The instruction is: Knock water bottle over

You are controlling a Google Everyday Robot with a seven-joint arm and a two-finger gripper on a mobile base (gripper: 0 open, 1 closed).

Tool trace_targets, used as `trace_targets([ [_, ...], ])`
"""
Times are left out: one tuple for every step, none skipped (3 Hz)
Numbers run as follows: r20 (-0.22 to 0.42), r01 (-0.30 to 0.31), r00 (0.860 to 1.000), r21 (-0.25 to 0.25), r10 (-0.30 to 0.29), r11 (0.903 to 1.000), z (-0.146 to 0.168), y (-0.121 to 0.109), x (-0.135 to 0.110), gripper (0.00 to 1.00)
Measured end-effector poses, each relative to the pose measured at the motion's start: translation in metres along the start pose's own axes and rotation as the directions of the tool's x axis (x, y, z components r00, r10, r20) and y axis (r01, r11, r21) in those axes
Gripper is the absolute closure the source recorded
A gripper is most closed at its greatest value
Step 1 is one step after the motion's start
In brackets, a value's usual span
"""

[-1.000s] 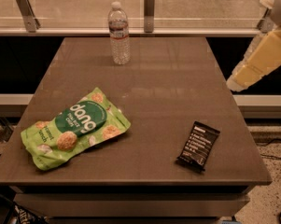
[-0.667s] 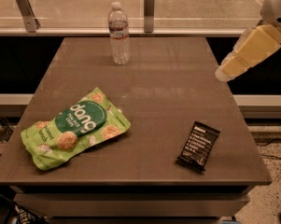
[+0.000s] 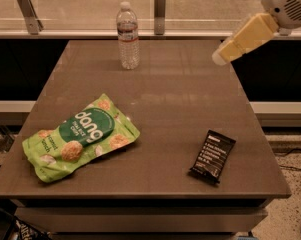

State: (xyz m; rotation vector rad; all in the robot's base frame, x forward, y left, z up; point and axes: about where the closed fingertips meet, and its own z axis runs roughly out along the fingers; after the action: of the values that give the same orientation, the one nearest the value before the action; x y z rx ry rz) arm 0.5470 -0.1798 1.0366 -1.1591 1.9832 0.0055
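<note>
Brown desk (image 3: 180, 99), green Dang snack bag (image 3: 82, 136) lying flat at front left, black snack bar (image 3: 213, 156) in its wrapper at front right, well apart from the bag, glass barrier with metal posts (image 3: 160, 5) behind the desk

Water bottle (image 3: 128, 36) at table (image 3: 180, 99) rear, snack bag (image 3: 80, 136) front left, bar (image 3: 212, 156) front right, pincer (image 3: 218, 58) rear right.

Upright water bottle (image 3: 128, 36) near table (image 3: 190, 109) far edge; hand (image 3: 220, 58) hovers over right edge, well apart.
</note>
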Motion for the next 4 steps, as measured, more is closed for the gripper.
trace_targets([
  [0.089,-0.021,0.996,-0.007,0.022,0.9998,0.025,-0.015,-0.015,0.00],
  [0.090,-0.023,0.996,-0.003,0.023,0.9997,0.024,-0.015,-0.016,0.00],
  [0.116,-0.030,0.993,-0.007,0.030,0.9995,0.033,-0.013,-0.020,0.00],
  [0.168,-0.047,0.984,-0.025,0.050,0.9986,0.053,-0.010,-0.022,0.00],
])
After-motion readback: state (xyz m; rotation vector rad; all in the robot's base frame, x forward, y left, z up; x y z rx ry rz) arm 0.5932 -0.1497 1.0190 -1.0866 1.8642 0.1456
